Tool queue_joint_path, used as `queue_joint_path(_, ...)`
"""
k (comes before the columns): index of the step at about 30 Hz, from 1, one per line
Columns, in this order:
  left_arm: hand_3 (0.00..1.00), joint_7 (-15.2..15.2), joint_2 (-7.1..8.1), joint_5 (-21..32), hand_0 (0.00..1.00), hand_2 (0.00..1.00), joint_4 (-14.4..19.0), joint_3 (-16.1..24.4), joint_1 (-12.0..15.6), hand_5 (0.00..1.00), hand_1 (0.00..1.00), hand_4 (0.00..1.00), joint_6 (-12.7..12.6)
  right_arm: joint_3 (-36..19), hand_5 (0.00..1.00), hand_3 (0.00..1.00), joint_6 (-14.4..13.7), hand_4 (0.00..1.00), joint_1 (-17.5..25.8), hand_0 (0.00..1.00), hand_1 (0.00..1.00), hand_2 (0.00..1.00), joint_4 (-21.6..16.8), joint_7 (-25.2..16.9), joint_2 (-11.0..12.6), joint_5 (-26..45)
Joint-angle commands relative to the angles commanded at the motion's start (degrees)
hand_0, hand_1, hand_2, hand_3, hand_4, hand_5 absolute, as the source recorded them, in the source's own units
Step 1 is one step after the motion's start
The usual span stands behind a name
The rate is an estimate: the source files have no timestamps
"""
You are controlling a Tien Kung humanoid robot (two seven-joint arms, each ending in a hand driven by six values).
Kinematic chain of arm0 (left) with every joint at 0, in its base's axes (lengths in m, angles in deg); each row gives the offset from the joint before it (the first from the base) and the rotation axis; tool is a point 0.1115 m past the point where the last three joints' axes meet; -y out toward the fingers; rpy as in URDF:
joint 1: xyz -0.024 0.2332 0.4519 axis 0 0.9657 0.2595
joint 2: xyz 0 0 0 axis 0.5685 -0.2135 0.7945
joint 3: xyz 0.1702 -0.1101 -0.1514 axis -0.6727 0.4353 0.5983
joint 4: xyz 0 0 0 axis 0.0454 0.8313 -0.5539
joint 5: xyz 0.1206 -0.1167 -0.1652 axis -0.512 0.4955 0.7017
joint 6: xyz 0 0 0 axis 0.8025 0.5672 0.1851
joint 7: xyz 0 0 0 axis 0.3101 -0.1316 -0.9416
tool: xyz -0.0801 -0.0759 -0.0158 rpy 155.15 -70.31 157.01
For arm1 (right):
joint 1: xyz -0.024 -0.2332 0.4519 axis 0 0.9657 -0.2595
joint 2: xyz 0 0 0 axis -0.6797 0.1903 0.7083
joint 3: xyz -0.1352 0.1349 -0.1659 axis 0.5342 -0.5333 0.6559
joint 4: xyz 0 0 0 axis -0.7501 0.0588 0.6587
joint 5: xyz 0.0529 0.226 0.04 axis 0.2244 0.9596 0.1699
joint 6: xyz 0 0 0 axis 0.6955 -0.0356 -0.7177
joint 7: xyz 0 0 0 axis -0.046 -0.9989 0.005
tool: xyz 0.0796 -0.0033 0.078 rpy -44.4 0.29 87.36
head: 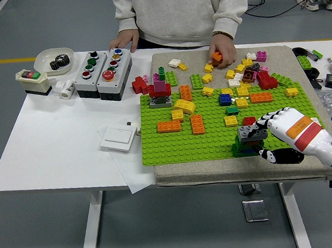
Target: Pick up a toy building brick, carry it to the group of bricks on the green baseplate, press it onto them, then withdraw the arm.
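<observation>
Robot hand (265,132) pinches the grey brick (251,131) atop the green stack (247,146); light, rigid, slick—grip its sides.

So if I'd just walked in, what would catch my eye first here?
Probably the white robot hand at the right, fingers closed on a grey brick atop a small stack near the front edge of the bright green baseplate. Then the scatter of coloured bricks across the baseplate and mat, with a person's hand holding an orange brick at the far side.
</observation>
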Motion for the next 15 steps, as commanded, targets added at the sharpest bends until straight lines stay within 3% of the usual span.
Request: queue_joint_path(15, 0.578, 0.0, 0.01, 0.3, 0.644, 0.725, 0.0, -0.2, -0.1, 0.643, 0.709, 0.645, -0.1, 0.0, 0.284, 0.598, 0.0, 0.651, 0.1, 0.385, 0.474, 0.535, 0.0, 0.1, 0.0, -0.1)
